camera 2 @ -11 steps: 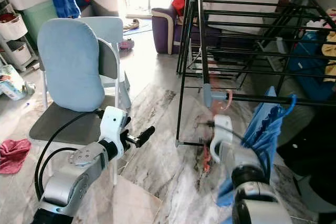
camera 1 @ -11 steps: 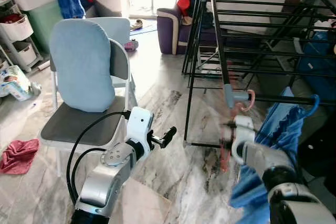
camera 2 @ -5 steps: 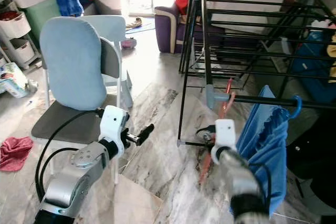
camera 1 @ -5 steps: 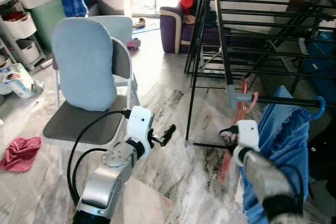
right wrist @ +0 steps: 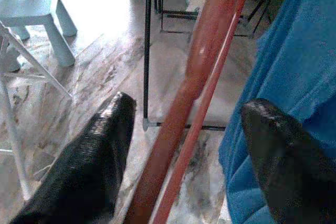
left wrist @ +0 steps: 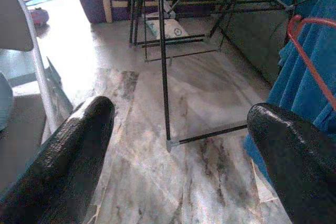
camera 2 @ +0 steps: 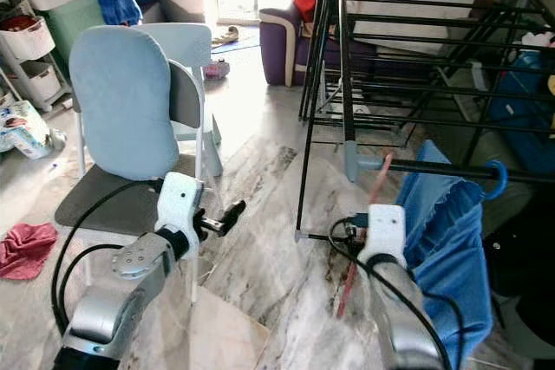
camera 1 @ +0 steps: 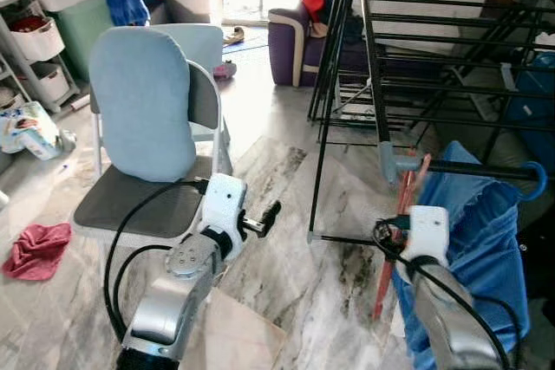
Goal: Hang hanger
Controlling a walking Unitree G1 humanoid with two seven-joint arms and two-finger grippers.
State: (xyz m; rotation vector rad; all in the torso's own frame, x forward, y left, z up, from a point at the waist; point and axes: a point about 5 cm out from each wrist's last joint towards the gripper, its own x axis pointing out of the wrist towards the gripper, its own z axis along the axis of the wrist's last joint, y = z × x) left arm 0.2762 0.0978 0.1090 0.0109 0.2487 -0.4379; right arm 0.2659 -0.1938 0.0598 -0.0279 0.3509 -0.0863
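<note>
Red hanger (camera 1: 401, 214) hooked on rack (camera 1: 451, 165) rail, beside blue cloth (camera 1: 473, 249). R gripper (right wrist: 184, 145) jaws wide open either side of hanger, not clamping. L gripper (left wrist: 178, 145) open, empty, near chair (camera 1: 143, 127).

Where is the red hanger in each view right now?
Left eye view: red hanger lower right, beside the blue cloth.
Right eye view: hanger right of centre.
Left wrist view: hanger at the right edge.
Right wrist view: hanger between the right gripper's open fingers.
Shared landmark: the blue cloth.
</note>
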